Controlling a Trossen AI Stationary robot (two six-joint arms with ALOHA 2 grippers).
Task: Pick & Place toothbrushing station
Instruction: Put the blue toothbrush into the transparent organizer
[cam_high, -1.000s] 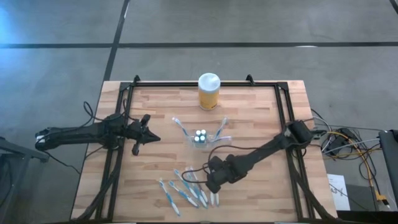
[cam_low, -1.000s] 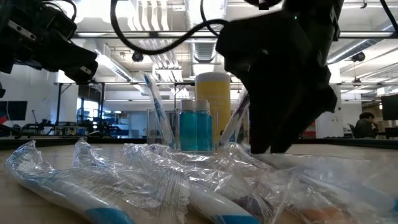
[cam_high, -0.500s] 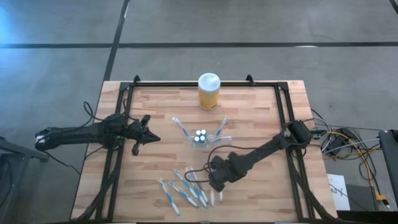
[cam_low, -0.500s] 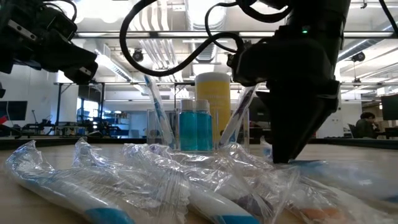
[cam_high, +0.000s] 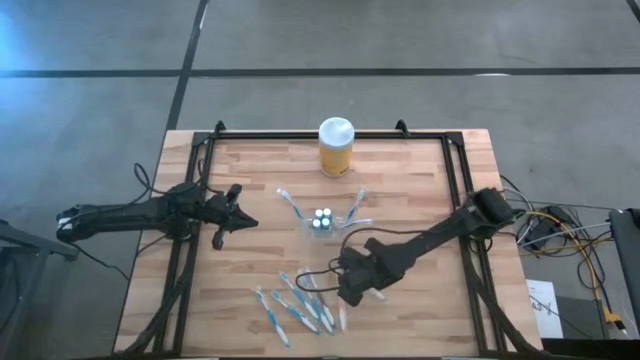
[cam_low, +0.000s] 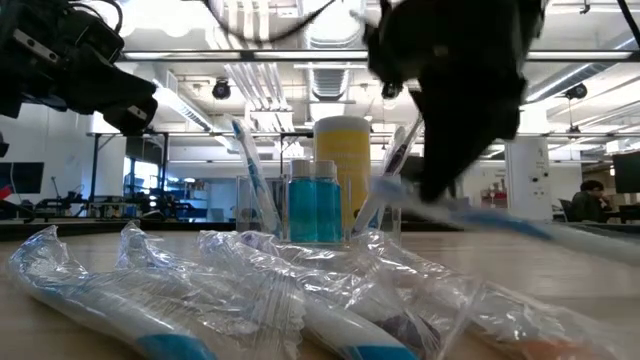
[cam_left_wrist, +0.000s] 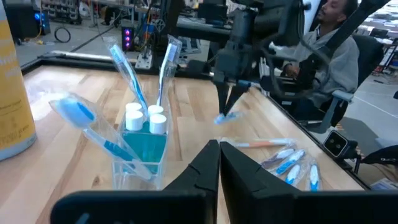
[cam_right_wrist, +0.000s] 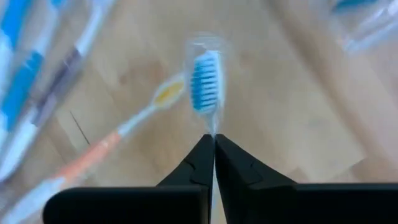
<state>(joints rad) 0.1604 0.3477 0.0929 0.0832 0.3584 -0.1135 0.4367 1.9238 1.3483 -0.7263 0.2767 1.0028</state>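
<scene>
Holding: right gripper (cam_right_wrist: 213, 144) has its fingers pinched on a wrapped toothbrush (cam_right_wrist: 204, 81), lifted off the wood
Brush look: blue bristles, white neck, clear plastic wrapper around the head
Brush versus gripper: head juts straight out past the fingertips; in the low view it (cam_low: 470, 210) slants downward away from the gripper
Holder: clear plastic holder (cam_high: 322, 222) stands mid-table, just beyond the right gripper (cam_high: 353, 291), with upright brushes and white-capped blue tubes (cam_left_wrist: 149, 118) inside
Loose pile: more wrapped toothbrushes (cam_high: 295, 308) lie at the near edge, just beside the gripper; an orange-handled toothbrush (cam_right_wrist: 93, 155) lies under the held one
Jar: yellow jar (cam_high: 335, 148) with white lid at the far edge; no writing readable on it
Left gripper (cam_high: 226, 216): fingers closed on nothing, hovering left of the holder
Table (cam_high: 420, 180): pale wood planks
</scene>
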